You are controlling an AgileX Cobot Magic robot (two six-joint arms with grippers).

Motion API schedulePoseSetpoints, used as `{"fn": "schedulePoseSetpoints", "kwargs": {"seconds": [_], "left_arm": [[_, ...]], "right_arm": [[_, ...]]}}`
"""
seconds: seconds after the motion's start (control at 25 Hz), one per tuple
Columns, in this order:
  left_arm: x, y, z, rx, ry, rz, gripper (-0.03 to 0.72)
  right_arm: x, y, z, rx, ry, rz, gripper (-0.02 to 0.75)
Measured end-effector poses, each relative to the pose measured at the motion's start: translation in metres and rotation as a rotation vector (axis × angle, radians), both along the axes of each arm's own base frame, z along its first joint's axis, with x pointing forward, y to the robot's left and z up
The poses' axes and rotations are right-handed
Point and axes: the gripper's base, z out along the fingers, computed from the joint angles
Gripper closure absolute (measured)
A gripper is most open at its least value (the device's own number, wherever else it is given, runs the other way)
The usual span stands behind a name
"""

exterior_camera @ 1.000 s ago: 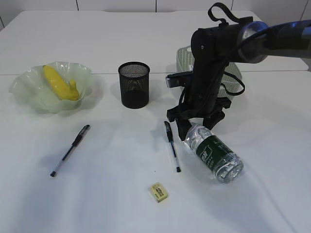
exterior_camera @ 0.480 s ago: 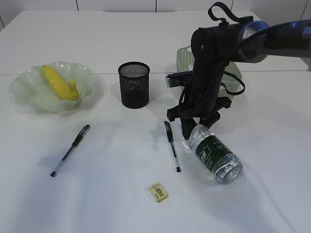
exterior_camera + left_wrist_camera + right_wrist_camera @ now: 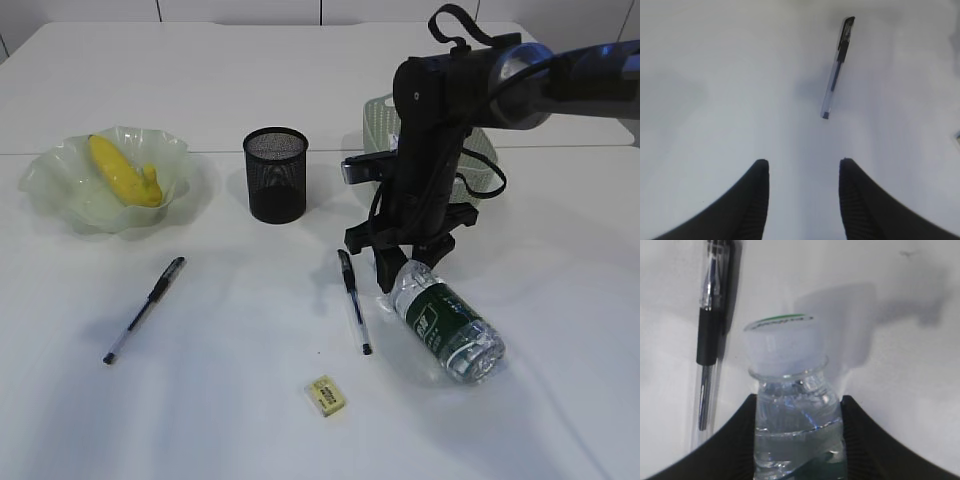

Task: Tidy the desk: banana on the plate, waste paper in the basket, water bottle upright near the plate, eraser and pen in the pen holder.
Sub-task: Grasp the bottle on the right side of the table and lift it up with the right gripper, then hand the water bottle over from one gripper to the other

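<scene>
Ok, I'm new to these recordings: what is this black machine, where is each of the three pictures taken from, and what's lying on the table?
It is a two-armed robot with a gripper on each arm. The wide picture comes from a camera standing in front of the table; the other two come from cameras on the wrists, looking down past the fingers.

On the table: a plate holding a banana, a pen holder, a basket behind the arm, two pens, an eraser and a bottle lying on its side.

The right gripper has its fingers on both sides of the bottle's neck, just below the cap. The left gripper hangs open over bare table, holding nothing, with a pen ahead of it.
</scene>
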Motion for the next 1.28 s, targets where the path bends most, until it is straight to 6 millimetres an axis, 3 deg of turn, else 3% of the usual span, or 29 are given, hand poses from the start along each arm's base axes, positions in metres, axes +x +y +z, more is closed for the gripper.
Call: {"fn": "schedulePoseSetpoints", "kwargs": {"seconds": [0.2, 0.56, 0.8, 1.08, 1.28], "left_arm": [[0.000, 0.000, 0.000, 0.000, -0.001, 0.000, 0.360], [0.000, 0.000, 0.000, 0.000, -0.002, 0.000, 0.360], [0.000, -0.004, 0.001, -0.030, -0.009, -0.041, 0.360], [0.000, -0.020, 0.007, -0.156, -0.069, -0.186, 0.360], [0.000, -0.035, 0.016, -0.279, -0.159, -0.330, 0.360]], "right_arm": [[-0.002, -0.001, 0.014, 0.009, -0.017, 0.026, 0.423], [-0.010, -0.004, 0.070, 0.049, -0.125, 0.049, 0.423], [-0.025, -0.005, 0.122, 0.129, -0.214, 0.074, 0.423], [-0.054, -0.012, 0.186, 0.222, -0.326, 0.107, 0.423], [-0.075, -0.018, 0.220, 0.271, -0.385, 0.117, 0.423]]}}
